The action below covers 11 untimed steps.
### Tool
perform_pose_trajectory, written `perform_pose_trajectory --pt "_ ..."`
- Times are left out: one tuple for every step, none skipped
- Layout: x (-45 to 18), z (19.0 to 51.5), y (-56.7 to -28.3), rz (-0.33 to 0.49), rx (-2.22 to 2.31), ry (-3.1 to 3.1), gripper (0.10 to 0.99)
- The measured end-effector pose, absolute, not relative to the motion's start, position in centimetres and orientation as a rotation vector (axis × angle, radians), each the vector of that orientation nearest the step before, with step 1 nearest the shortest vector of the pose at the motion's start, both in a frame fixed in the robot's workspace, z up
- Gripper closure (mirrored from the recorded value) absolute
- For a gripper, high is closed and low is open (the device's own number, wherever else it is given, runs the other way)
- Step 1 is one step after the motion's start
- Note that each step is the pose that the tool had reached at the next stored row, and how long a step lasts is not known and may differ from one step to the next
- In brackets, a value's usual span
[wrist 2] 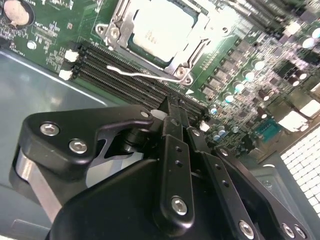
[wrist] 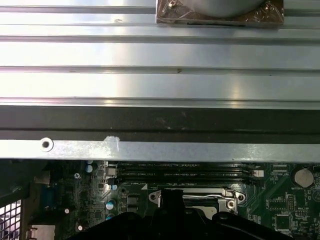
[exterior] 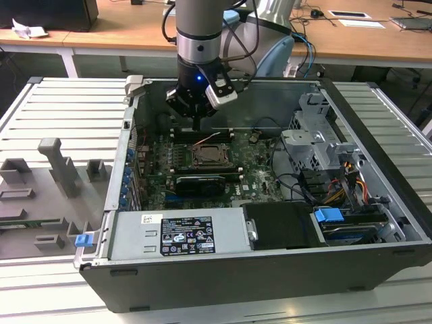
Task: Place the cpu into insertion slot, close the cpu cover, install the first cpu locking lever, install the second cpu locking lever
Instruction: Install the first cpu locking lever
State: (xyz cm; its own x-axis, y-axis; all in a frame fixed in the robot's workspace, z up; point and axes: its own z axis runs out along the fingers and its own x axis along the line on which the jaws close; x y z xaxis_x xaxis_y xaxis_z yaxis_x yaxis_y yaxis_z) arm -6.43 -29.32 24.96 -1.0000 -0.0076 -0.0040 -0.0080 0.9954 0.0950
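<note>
Inside the open computer case [exterior: 236,283], the fragile cpu [wrist 2: 160,27] sat in the insertion slot [exterior: 206,157]; the springy wire locking lever [wrist 2: 150,76] beside that slot looked best pushed near its free end, the gripper's [wrist 2: 172,106] fingers closed, empty.

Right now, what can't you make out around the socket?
- First wrist view: the gripper hides part of the insertion slot.
- Second wrist view: the picture edge cuts off the cpu and cpu cover.
- Exterior view: the locking lever is too small to tell whether it is latched or free.
</note>
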Motion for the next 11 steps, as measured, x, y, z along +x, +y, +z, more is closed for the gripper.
perform_pose_trajectory --pt "-6.43 24.85 -29.37 0.154 -0.012 3.134 0.980" --pt "-6.43 24.67 -29.52 0.162 -0.012 3.132 0.980" --pt "-6.43 24.62 -29.65 0.170 -0.013 3.128 0.980" --pt "-6.43 24.57 -29.87 0.180 -0.013 3.120 0.980" --pt "-6.43 24.50 -30.04 0.181 -0.014 3.114 0.980" --pt "-6.43 24.34 -30.15 0.181 -0.014 3.107 0.980" --pt "-6.43 24.20 -30.19 0.181 -0.014 3.102 0.980" --pt "-6.43 24.06 -30.22 0.180 -0.015 3.095 0.980" --pt "-6.43 24.03 -30.22 0.180 -0.015 3.092 0.980" --pt "-6.43 24.01 -30.22 0.180 -0.016 3.089 0.980" --pt "-6.43 23.97 -30.21 0.179 -0.017 3.079 0.980"
